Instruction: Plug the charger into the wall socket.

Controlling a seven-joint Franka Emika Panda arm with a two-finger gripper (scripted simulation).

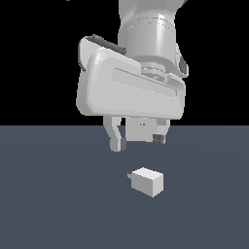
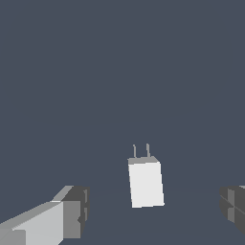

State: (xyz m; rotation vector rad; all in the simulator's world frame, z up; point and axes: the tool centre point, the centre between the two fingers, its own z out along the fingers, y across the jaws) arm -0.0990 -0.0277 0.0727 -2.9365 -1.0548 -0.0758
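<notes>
Charger (image 1: 146,181) lying free on floor (image 1: 53,204), spread claw (image 1: 138,142) above, socket perhaps behind.

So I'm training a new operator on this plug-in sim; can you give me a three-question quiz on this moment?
1. True or false: the gripper holds the charger.
2. In the exterior view, the socket shows: A) behind the gripper B) lying flat beside the charger C) on top of the charger.
3. Fill in: the charger rests on the ____.

Key: 1 false, it is open above the charger. 2 A. 3 floor.
</notes>
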